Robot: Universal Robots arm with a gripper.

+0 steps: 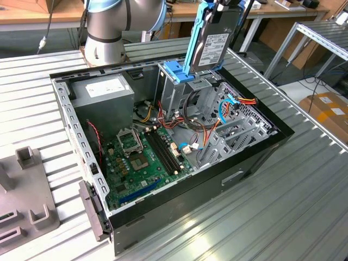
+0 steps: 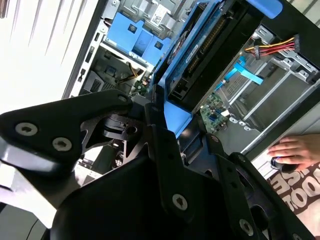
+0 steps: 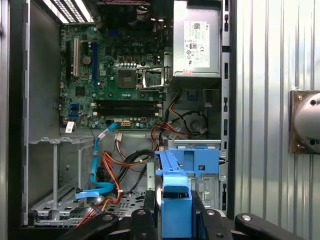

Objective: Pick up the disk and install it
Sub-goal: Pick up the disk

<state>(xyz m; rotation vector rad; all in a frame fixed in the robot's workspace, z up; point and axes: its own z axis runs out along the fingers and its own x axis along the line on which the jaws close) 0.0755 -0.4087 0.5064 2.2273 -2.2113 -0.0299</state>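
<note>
The gripper (image 3: 174, 222) clamps the disk (image 1: 210, 43) nearly upright above the open computer case (image 1: 239, 171). A blue bracket (image 1: 175, 71) sits just below.

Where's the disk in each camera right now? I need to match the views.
Exterior view: the disk hangs upright above the open computer case, its lower end near the blue bracket.
Second wrist view: the disk runs slantwise out from the gripper, beside the blue bracket.
First wrist view: the disk shows end-on, in front of the blue bracket.
Shared landmark: the blue bracket.
</note>
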